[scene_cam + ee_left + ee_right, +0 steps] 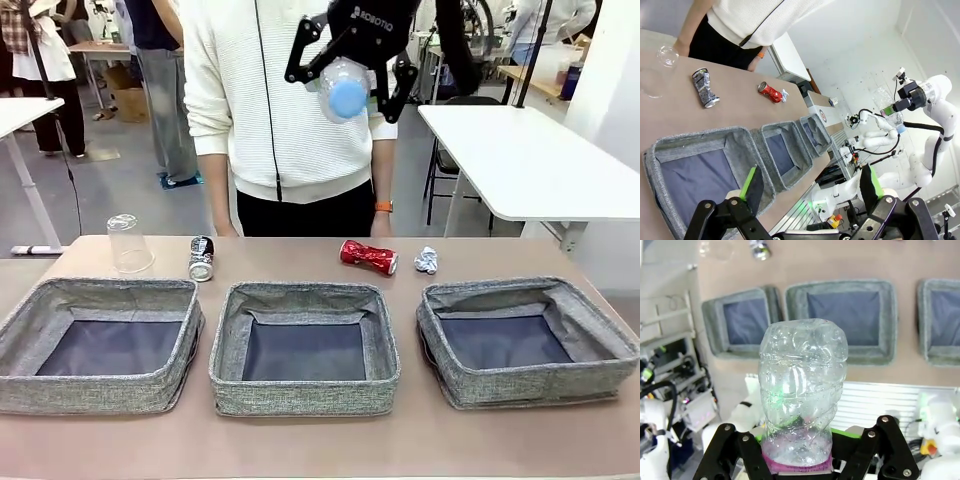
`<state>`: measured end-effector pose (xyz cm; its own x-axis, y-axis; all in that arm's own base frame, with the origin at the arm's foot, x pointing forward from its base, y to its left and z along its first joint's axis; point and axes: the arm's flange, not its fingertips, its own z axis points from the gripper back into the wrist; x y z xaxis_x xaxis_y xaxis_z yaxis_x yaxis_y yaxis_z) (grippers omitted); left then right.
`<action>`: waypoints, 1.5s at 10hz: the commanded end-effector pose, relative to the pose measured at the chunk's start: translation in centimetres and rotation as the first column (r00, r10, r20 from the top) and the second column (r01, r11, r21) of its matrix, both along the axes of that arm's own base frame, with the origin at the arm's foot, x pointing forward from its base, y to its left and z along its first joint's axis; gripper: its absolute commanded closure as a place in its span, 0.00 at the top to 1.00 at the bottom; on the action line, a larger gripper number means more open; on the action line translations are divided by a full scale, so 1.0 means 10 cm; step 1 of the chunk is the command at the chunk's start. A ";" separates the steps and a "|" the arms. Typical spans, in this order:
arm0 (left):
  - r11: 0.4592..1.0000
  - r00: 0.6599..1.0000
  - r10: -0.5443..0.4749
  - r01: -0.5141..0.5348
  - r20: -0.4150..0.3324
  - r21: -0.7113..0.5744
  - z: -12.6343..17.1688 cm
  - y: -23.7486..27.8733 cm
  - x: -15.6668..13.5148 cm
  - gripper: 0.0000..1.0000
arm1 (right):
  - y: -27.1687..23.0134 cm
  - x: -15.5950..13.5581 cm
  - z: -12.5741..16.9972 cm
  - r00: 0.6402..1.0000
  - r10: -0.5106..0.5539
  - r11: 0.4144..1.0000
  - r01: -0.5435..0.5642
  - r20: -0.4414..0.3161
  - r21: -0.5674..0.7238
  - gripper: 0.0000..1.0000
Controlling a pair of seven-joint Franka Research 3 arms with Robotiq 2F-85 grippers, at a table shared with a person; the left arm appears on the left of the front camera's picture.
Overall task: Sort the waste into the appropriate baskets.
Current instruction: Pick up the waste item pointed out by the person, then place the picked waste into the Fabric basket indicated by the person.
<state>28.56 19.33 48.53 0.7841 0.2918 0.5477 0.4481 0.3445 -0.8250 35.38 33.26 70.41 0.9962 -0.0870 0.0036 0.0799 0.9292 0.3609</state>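
Counted three baskets (pixel 90 390) (pixel 300 395) (pixel 520 385), two crushed cans (dark can (pixel 201 258), red can (pixel 368 256)), one cup (pixel 129 243), one paper ball (pixel 427 260), one bottle (pixel 802 385). Got the right gripper (pixel 347 90) hoisted high, clamped on the bottle, probably at the label end. Rest sitting on the table (pixel 300 445) well below it. Left gripper (pixel 809 179) tilted above the baskets, jaws wide apart, holding nothing.

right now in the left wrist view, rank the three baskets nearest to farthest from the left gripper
1. left basket: near end of the row, closest to the open left gripper
2. middle basket: next along the row
3. right basket: far end of the row
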 end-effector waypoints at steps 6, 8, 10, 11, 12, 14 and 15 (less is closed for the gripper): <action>1.000 1.000 -0.001 0.002 0.028 -0.010 0.02 0.00 0.01 1.00 | 0.00 0.00 0.00 1.000 0.000 1.000 0.000 0.000 0.000 0.00; 1.000 1.000 -0.001 0.002 0.028 -0.010 0.02 0.00 0.01 1.00 | 0.00 0.00 0.00 1.000 0.000 1.000 0.000 0.000 0.000 0.00; 1.000 1.000 -0.001 0.002 0.028 -0.010 0.02 0.00 0.01 1.00 | 0.00 0.00 0.00 1.000 0.000 1.000 0.000 0.000 0.000 0.00; 1.000 1.000 -0.001 0.002 0.028 -0.010 0.02 0.00 0.01 1.00 | 0.00 0.00 0.00 1.000 0.000 1.000 0.000 0.000 0.000 0.00; 1.000 1.000 -0.001 0.002 0.028 -0.010 0.02 0.00 0.01 1.00 | 0.00 0.00 0.00 1.000 0.000 1.000 0.000 0.000 0.000 0.00; 1.000 1.000 -0.001 0.002 0.028 -0.010 0.02 0.00 0.01 1.00 | 0.00 0.00 0.00 1.000 0.000 1.000 0.000 0.000 0.000 0.00; 1.000 1.000 -0.001 0.002 0.028 -0.010 0.02 0.00 0.01 1.00 | 0.00 0.00 0.00 1.000 0.000 1.000 0.000 0.000 0.000 0.00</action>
<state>28.56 19.33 48.53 0.7841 0.2918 0.5477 0.4481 0.3445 -0.8250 35.56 33.55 70.45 0.9941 -0.1080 -0.0076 0.1032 0.9240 0.3681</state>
